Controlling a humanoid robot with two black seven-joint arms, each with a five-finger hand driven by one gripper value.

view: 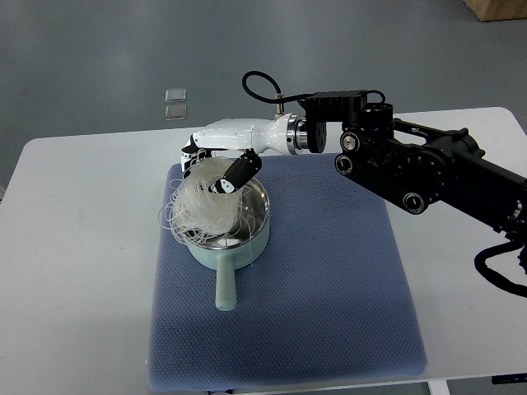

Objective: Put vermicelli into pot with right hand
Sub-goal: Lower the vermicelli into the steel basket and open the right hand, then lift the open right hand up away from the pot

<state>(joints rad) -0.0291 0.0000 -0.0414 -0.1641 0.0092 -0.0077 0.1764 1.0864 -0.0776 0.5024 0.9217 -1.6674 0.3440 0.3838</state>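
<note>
A pale green pot (233,247) with a steel inside and a handle (224,288) pointing toward me stands on the blue mat. A tangle of white vermicelli (200,210) lies over the pot's left rim, partly inside and partly hanging out to the left. My right hand (216,164), white with black fingertips, reaches in from the right and hovers over the pot's far rim. Its fingers (235,173) are curled down into the top of the vermicelli. Whether they still grip the strands is hard to tell.
The blue mat (329,288) covers the middle of a white table (74,271). My black right arm (428,173) crosses the right half above the mat. Two small clear squares (174,103) lie on the grey floor beyond the table.
</note>
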